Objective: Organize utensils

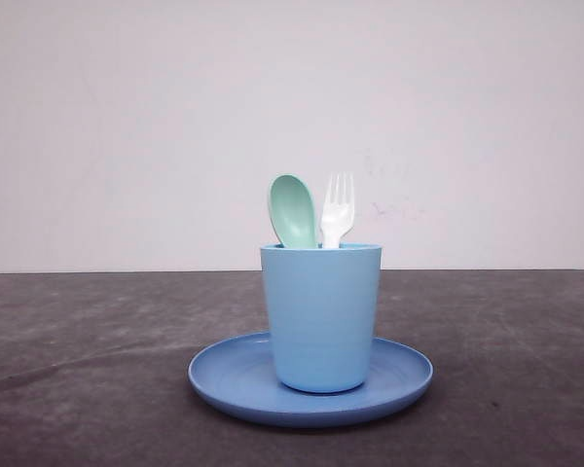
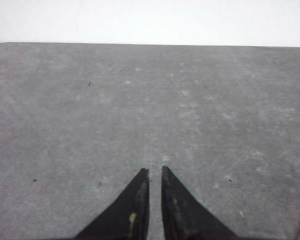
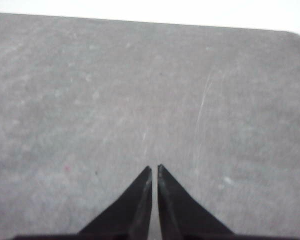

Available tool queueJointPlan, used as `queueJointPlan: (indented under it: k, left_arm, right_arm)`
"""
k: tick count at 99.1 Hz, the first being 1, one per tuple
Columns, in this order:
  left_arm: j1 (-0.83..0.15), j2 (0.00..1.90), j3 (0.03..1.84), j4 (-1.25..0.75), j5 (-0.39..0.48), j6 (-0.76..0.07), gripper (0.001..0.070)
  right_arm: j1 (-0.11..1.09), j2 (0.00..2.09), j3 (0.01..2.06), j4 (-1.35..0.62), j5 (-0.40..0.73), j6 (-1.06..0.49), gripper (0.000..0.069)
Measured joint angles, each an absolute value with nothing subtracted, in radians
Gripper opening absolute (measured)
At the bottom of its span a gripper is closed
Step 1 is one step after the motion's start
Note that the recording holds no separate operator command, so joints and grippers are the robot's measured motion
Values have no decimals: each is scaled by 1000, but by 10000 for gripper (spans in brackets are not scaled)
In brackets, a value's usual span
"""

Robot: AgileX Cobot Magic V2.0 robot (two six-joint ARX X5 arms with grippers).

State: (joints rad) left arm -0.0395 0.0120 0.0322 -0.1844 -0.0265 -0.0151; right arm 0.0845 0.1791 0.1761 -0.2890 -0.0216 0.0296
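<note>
In the front view a mint-green spoon and a white fork stand upright side by side in a light blue cup, heads up, spoon on the left. The cup stands on a round blue plate at the middle of the dark table. My left gripper is shut over bare grey table, a thin slit between its black fingertips and nothing held. My right gripper is likewise shut and empty above bare table.
A dark grey tabletop runs to a plain white wall behind. The table's far edge shows in the left wrist view, and a rounded table corner in the right wrist view.
</note>
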Motion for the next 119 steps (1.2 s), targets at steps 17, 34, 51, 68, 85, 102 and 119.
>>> queueJointPlan:
  k: [17, 34, 51, 68, 85, 102, 119]
  left_arm:
    - [-39, 12, 32, -184, -27, -15, 19]
    - [-39, 12, 32, -184, -27, -15, 19]
    - [-39, 12, 32, -184, -27, -15, 19]
    - [-39, 12, 32, -184, -27, -15, 19]
    - [-39, 12, 32, -184, -27, -15, 19]
    - [-39, 12, 32, -184, -27, -15, 19]
    - [-39, 12, 32, -184, -27, -15, 19]
  right_arm:
    - [84, 54, 65, -278, -22, 36, 18]
    - [84, 5, 30, -205, -19, 41, 18]
    - [83, 4, 21, -183, -2, 41, 18]
    - [83, 4, 20, -182, -5, 41, 18]
    - [83, 4, 17, -169, -3, 41, 18]
    - [83, 4, 17, -168, -2, 41, 18]
    - [83, 4, 17, -168, -2, 41, 18]
